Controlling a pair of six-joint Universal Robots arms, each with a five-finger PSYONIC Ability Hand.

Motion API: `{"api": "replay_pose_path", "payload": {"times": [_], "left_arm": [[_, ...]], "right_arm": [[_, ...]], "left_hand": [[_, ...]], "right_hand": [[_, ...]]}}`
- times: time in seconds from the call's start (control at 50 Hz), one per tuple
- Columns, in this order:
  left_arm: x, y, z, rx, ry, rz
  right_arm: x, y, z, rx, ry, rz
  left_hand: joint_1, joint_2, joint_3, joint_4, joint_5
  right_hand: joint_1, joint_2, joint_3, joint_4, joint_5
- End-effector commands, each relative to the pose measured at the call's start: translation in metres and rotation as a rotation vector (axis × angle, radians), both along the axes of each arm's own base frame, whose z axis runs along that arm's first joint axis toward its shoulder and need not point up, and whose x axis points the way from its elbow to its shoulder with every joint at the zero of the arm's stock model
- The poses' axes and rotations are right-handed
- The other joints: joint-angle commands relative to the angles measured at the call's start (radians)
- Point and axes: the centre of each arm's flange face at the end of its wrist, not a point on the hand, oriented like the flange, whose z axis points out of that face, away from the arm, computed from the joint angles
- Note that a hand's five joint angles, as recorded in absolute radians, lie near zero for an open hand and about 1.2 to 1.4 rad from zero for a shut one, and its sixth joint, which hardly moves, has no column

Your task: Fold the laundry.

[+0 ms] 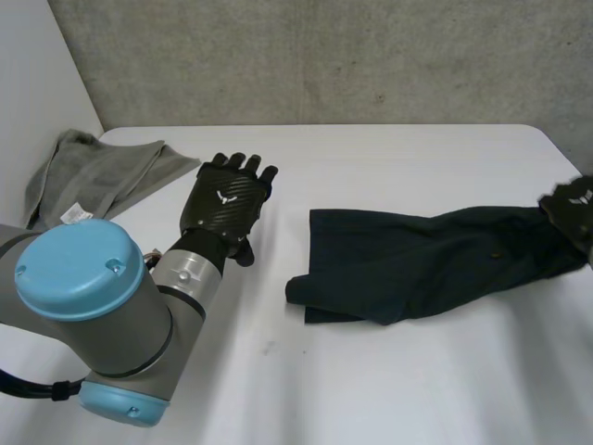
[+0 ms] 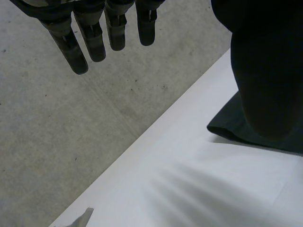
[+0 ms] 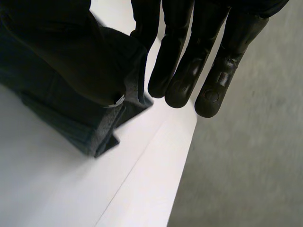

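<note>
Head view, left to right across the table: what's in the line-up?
grey towel → left hand → dark garment → right hand, at the garment's right end.

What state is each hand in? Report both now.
Left hand: open, fingers straight, holding nothing.
Right hand: shut on the dark trousers, hem pinched between thumb and fingers.
</note>
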Motion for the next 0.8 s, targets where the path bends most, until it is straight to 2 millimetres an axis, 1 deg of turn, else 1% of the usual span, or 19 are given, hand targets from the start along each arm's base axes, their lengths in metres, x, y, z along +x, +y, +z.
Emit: {"api": "replay_pose_path", "payload": {"times": [0.02, 0.04, 0.08, 0.1, 0.12, 0.16, 0.18, 0.28, 0.3, 0.38, 0.4, 0.44, 0.46, 0.5, 0.52, 0.58, 0.66, 0.76, 0.8], "left_arm": [[0.004, -0.002, 0.005, 0.010, 0.031, 0.013], [0.005, -0.003, 0.007, 0.005, 0.035, 0.017], [0.006, -0.004, 0.009, 0.001, 0.037, 0.020], [0.007, -0.004, 0.009, 0.001, 0.037, 0.023], [0.007, -0.004, 0.009, -0.001, 0.038, 0.023], [0.007, -0.004, 0.010, -0.002, 0.039, 0.025], [0.006, -0.005, 0.011, -0.006, 0.042, 0.025], [0.005, -0.007, 0.016, -0.022, 0.053, 0.024], [0.005, -0.008, 0.017, -0.026, 0.055, 0.026], [0.001, -0.014, 0.027, -0.053, 0.079, 0.025], [-0.002, -0.015, 0.032, -0.064, 0.095, 0.021], [-0.007, -0.019, 0.040, -0.077, 0.124, 0.015], [-0.008, -0.020, 0.043, -0.083, 0.137, 0.013], [-0.011, -0.024, 0.047, -0.085, 0.161, 0.011], [-0.015, -0.027, 0.048, -0.078, 0.187, 0.004], [-0.026, -0.026, 0.048, -0.043, 0.229, -0.024], [-0.047, -0.011, 0.032, 0.066, 0.224, -0.084], [-0.065, 0.004, -0.002, 0.234, 0.155, -0.122], [-0.070, 0.008, -0.024, 0.306, 0.105, -0.127]], "right_arm": [[0.088, 0.023, 0.018, -0.084, -0.029, 0.317], [0.110, 0.033, 0.011, -0.067, -0.029, 0.417], [0.136, 0.049, 0.004, -0.046, -0.030, 0.541], [0.156, 0.065, -0.004, -0.028, -0.029, 0.655], [0.166, 0.075, -0.008, -0.018, -0.030, 0.712], [0.181, 0.090, -0.018, 0.007, -0.030, 0.808], [0.191, 0.103, -0.029, 0.041, -0.029, 0.882], [0.204, 0.111, -0.051, 0.109, -0.036, 0.948], [0.205, 0.111, -0.051, 0.111, -0.038, 0.946], [0.205, 0.105, -0.038, 0.106, -0.098, 0.909], [0.204, 0.103, -0.029, 0.115, -0.149, 0.870], [0.198, 0.095, -0.015, 0.120, -0.231, 0.801], [0.189, 0.087, 0.003, 0.122, -0.338, 0.728], [0.179, 0.078, 0.019, 0.134, -0.457, 0.653], [0.168, 0.070, 0.033, 0.144, -0.577, 0.581], [0.144, 0.053, 0.048, 0.176, -0.747, 0.447], [0.121, 0.038, 0.037, 0.271, -0.789, 0.302], [0.120, 0.030, 0.006, 0.361, -0.710, 0.254], [0.123, 0.025, -0.007, 0.385, -0.682, 0.250]], "left_hand": [[-0.020, -0.028, -0.035, -0.028, -0.046], [-0.020, -0.028, -0.035, -0.028, -0.046], [-0.020, -0.028, -0.035, -0.028, -0.046], [-0.020, -0.028, -0.035, -0.028, -0.046], [-0.020, -0.028, -0.035, -0.028, -0.046], [-0.020, -0.028, -0.035, -0.028, -0.046], [-0.020, -0.028, -0.035, -0.028, -0.046], [-0.020, -0.028, -0.035, -0.028, -0.046], [-0.020, -0.028, -0.035, -0.028, -0.046], [-0.020, -0.028, -0.035, -0.028, -0.046], [-0.020, -0.028, -0.035, -0.028, -0.046], [-0.020, -0.028, -0.035, -0.028, -0.046], [-0.019, -0.028, -0.034, -0.027, -0.045], [-0.016, -0.025, -0.032, -0.024, -0.042], [-0.016, -0.025, -0.032, -0.024, -0.042], [-0.002, -0.010, -0.017, -0.009, -0.027], [0.016, 0.008, 0.001, 0.008, -0.010], [0.022, 0.013, 0.007, 0.014, -0.004], [0.019, 0.011, 0.004, 0.011, -0.007]], "right_hand": [[0.436, 0.228, 0.214, 0.209, 0.238], [0.436, 0.228, 0.214, 0.209, 0.238], [0.436, 0.228, 0.214, 0.209, 0.238], [0.436, 0.228, 0.214, 0.209, 0.238], [0.436, 0.228, 0.214, 0.209, 0.238], [0.436, 0.228, 0.214, 0.209, 0.238], [0.436, 0.228, 0.214, 0.209, 0.238], [0.436, 0.228, 0.214, 0.209, 0.238], [0.436, 0.228, 0.214, 0.209, 0.238], [-0.623, -0.831, -0.845, -0.850, -0.822], [-0.768, -0.976, -0.990, -0.995, -0.967], [-0.786, -0.994, -1.008, -1.013, -0.984], [-0.786, -0.994, -1.008, -1.013, -0.984], [-0.786, -0.994, -1.008, -1.013, -0.984], [-0.786, -0.994, -1.008, -1.013, -0.984], [-0.786, -0.994, -1.008, -1.013, -0.984], [-0.786, -0.994, -1.008, -1.013, -0.984], [-0.786, -0.994, -1.008, -1.013, -0.984], [-0.786, -0.994, -1.008, -1.013, -0.984]]}}
